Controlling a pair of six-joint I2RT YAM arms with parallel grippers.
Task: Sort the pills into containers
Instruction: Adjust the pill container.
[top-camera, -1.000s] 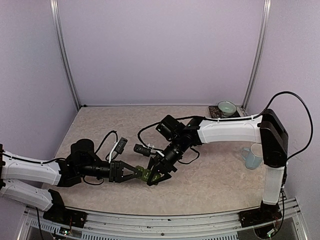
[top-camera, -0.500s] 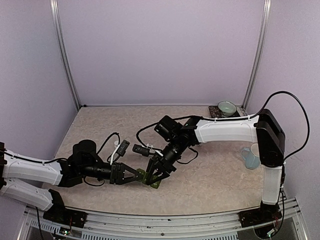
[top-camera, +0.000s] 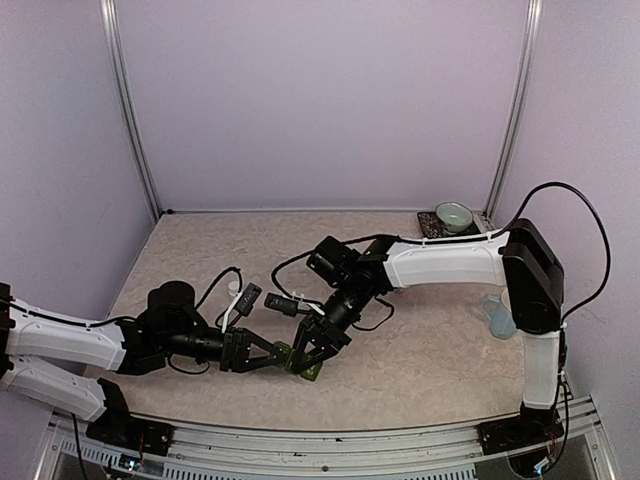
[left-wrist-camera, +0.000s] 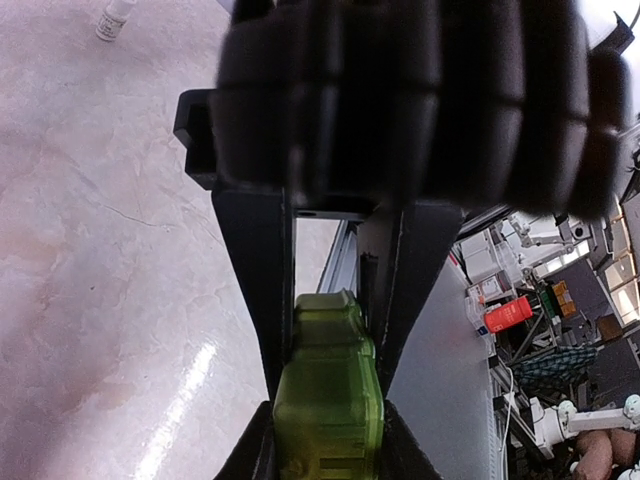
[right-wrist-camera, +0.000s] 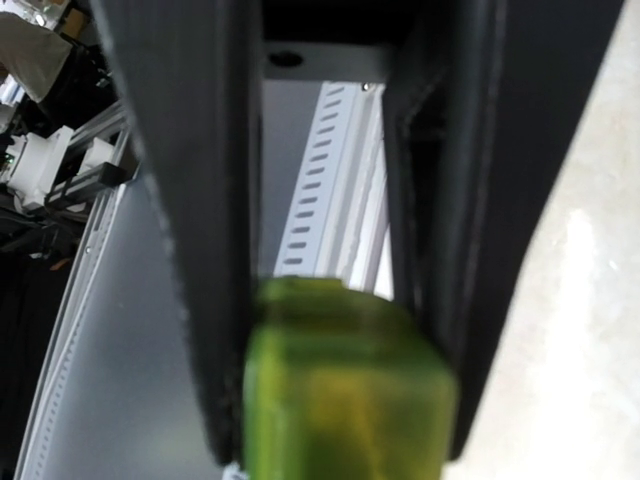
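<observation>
Both arms meet low over the near-centre tabletop (top-camera: 420, 360). Left tool (top-camera: 268, 356) is clenched on one end of the containers (top-camera: 293, 358); in the left wrist view the green strip sits wedged snug between its two fingers. Right tool (top-camera: 312, 350) is likewise closed on the strip, at the opposite end; its wrist view shows green plastic filling the gap between the jaws. Strip lies between the two tools, close to the front edge. Cannot tell whether it rests on the surface or hangs just clear. Lid state unreadable. No pills visible anywhere.

Risks, as judged:
- Two firm grips on one small jointed piece. Any disagreement between the arms could twist it, strain the joins, or pop it out of one tool.
- A slip this near the edge could send it off the front.
- A lid forced crooked may jam.
</observation>
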